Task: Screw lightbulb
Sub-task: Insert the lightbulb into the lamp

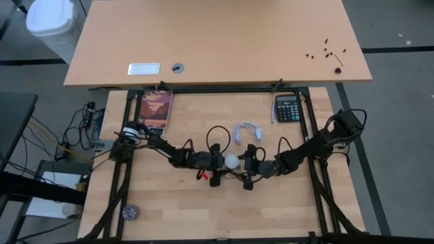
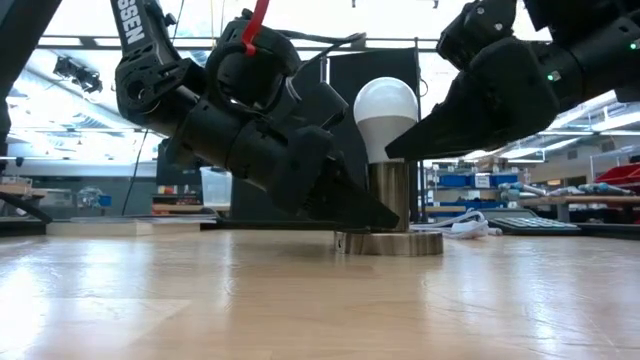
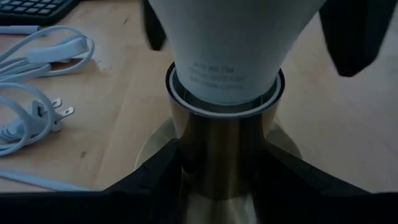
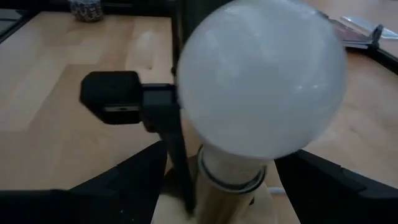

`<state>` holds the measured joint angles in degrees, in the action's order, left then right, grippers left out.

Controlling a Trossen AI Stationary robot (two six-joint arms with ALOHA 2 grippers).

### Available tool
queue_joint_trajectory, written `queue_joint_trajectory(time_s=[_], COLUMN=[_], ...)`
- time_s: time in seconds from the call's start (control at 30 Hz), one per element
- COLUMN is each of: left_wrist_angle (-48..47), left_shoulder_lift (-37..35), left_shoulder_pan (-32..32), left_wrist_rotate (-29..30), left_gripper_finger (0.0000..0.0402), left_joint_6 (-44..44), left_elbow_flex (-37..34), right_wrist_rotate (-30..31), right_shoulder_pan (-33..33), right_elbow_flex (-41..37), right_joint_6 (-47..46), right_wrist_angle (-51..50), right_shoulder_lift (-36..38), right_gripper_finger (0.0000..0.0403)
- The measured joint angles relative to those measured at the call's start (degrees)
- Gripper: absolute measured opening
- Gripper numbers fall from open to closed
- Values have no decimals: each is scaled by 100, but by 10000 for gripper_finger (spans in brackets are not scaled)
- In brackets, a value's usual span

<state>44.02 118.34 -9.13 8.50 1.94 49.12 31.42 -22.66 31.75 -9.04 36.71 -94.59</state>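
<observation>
The white lightbulb [image 2: 386,108] stands upright with its neck [image 3: 224,81] in the collar of a silvery socket [image 2: 389,195]. The socket's disc base [image 2: 390,243] rests on the table, mid-table [image 1: 232,161]. My left gripper [image 3: 221,186] comes from the left and is shut on the socket's stem. My right gripper [image 4: 230,180] comes from the right and is open. Its fingers [image 4: 130,180] stand on either side of the bulb's lower part, with a gap showing beside the neck. My left gripper pinches the socket's upright stem [image 3: 217,155] between its two fingers [image 3: 163,180], low down and just above the disc base. The fingers slant down from the table's left and lie across the stem. The socket stays upright with its base flat on the table.
A coiled white cord with a plug [image 1: 247,132] lies just beyond the socket. A calculator [image 1: 288,107] sits at the far right, a picture card [image 1: 156,110] at the far left and a small round thing [image 1: 130,213] at the near left. A second tabletop [image 1: 217,41] lies beyond.
</observation>
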Motion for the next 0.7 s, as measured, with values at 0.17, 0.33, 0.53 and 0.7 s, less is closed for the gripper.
queue_joint_trajectory(time_s=[0.17,0.33,0.53,0.7], left_wrist_angle=[-96,-119,-130,-114], left_shoulder_lift=[-2,4,11,15], left_shoulder_pan=[-4,-11,13,-2], left_wrist_rotate=[250,422,697,697], left_gripper_finger=[193,193,193,193], left_joint_6=[65,159,214,209], left_elbow_flex=[3,-2,-7,-11], right_wrist_rotate=[109,230,1,732], right_shoulder_pan=[-193,-407,-728,-695], right_elbow_flex=[-2,-7,-3,-4], right_joint_6=[-35,-195,-254,-685], right_wrist_angle=[-46,-99,-83,-630], right_shoulder_lift=[0,8,68,68], right_gripper_finger=[307,307,307,307])
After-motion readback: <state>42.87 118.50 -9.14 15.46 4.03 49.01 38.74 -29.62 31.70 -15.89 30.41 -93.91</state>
